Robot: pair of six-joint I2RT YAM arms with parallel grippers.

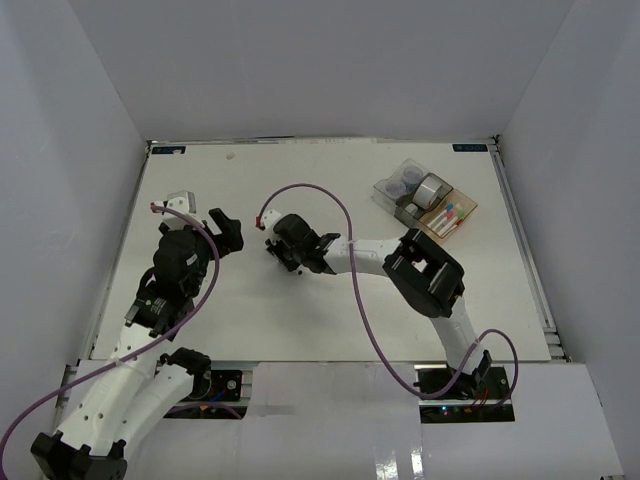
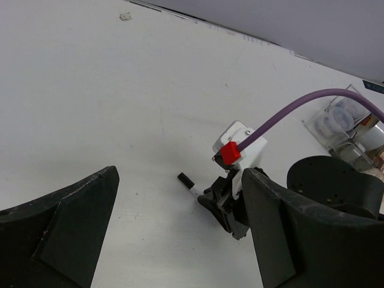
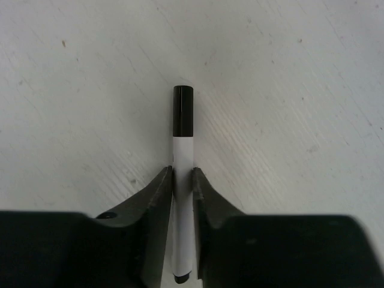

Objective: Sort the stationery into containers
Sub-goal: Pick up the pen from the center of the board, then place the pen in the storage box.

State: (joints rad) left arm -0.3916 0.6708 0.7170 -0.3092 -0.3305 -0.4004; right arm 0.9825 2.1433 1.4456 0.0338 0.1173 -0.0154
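A thin white marker [image 3: 183, 153] with a black cap lies on the white table, with my right gripper [image 3: 183, 175] shut on its barrel and the cap sticking out past the fingertips. In the left wrist view the black-capped marker [image 2: 186, 180] pokes out of the right gripper [image 2: 217, 201]. My left gripper [image 1: 226, 231] hangs open to the left of it with nothing between its fingers [image 2: 72, 216]. The joined containers [image 1: 426, 201] stand at the far right: purple-lidded tubs [image 1: 399, 186] in the clear bin, a tape roll [image 1: 432, 191] in the grey one, markers [image 1: 449, 215] in the amber one.
A purple cable [image 1: 330, 200] loops over the right arm above the table's middle. White walls close in the table on the left, back and right. A small grey mark [image 2: 125, 17] sits near the back edge.
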